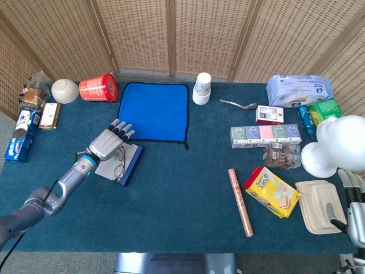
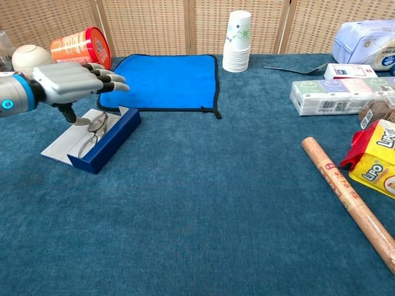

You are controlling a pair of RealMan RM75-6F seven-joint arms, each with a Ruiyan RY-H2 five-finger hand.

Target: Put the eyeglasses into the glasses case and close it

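The eyeglasses [image 2: 91, 131] lie in the open glasses case [image 2: 106, 145] on the desk [image 2: 203, 203], so only closing is left; the left hand [image 2: 66, 81] hovers over them, fingers [image 2: 110, 79] stretched flat, holding nothing; its thumb maybe touches the frame.

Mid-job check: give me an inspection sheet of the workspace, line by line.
Surface: dark teal carpeted table.
Job's things: wire-framed eyeglasses lie in the open navy glasses case; lid not closed.
Clutter: blue cloth, paper cup stack, red can, brown roll, yellow snack bag, boxes, spoon.
Hands: left hand above the case's far end, fingers extended, holding nothing; right hand at the table's edge, state unclear.
Cables: a thin black one along the left arm.
Surroundings: woven wicker screens.
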